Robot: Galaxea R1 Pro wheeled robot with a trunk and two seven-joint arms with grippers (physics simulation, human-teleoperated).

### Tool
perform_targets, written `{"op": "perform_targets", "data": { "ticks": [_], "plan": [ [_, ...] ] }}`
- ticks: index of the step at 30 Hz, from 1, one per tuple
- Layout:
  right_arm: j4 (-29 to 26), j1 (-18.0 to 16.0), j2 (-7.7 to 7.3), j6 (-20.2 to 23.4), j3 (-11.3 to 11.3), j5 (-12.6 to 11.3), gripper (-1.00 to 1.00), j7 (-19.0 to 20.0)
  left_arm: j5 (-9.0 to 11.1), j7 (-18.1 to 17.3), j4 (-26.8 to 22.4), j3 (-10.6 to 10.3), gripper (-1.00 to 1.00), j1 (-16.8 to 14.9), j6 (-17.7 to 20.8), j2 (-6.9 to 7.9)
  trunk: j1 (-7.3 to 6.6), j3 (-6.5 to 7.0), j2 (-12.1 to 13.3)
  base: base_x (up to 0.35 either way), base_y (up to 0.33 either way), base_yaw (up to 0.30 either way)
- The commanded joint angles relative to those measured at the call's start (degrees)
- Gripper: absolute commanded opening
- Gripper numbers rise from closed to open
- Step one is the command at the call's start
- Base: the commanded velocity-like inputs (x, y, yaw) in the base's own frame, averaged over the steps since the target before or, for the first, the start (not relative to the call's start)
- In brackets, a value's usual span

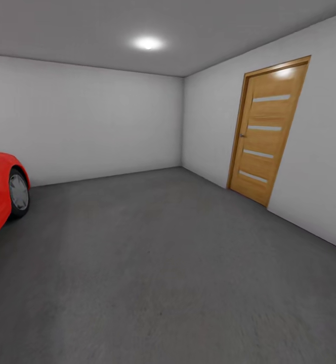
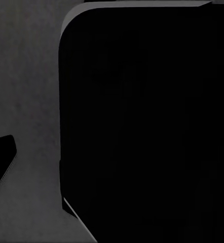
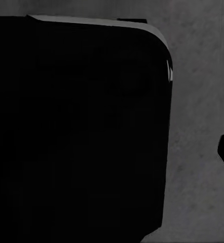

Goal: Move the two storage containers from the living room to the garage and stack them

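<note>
I stand in the garage with the floor [image 1: 168, 263] stretching ahead of me to the far wall [image 1: 87, 121]. The car [image 1: 1, 192] sits at my left, its wheel [image 1: 18, 192] on the floor. On the right wall [image 1: 320, 151] the door [image 1: 266, 131] stands, beyond mid-room.

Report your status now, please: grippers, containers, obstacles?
In garage, concrete floor ahead. Gripper states cannot be told; wrist views mostly dark. Red car at left, wooden door at right shut.
</note>
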Motion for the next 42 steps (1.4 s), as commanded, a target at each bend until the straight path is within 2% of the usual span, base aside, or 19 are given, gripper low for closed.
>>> {"op": "perform_targets", "data": {
  "ticks": [1,9,14,21,42],
  "plan": [
    [0.0,0.0,0.07,-1.7,-0.2,-0.2,1.0,0.0,0.3,0.1,0.0,0.0,1.0,0.0,0.0,-0.01,0.03,-0.05,0.0,0.322,0.0,0.0],
    [0.0,0.0,0.02,-3.1,0.0,-0.4,1.0,0.2,0.5,0.1,0.0,0.0,1.0,0.0,0.0,-0.01,0.03,-0.05,0.0,0.322,0.0,-0.068],
    [0.1,0.0,0.12,-3.3,0.2,-0.2,1.0,0.1,2.9,0.1,0.0,0.0,1.0,0.0,-0.1,-0.01,0.03,-0.05,0.0,0.322,0.0,-0.244],
    [0.1,0.0,0.14,-3.4,0.4,0.2,1.0,0.0,4.0,0.1,0.0,-0.1,1.0,0.0,-0.2,0.01,0.03,-0.05,0.0,0.322,0.0,-0.279],
    [0.1,0.0,0.14,-3.5,0.5,0.3,1.0,0.0,4.0,0.1,-0.1,-0.1,1.0,0.0,-0.5,0.12,0.03,-0.05,0.0,0.322,0.0,-0.287]
  ]
}}
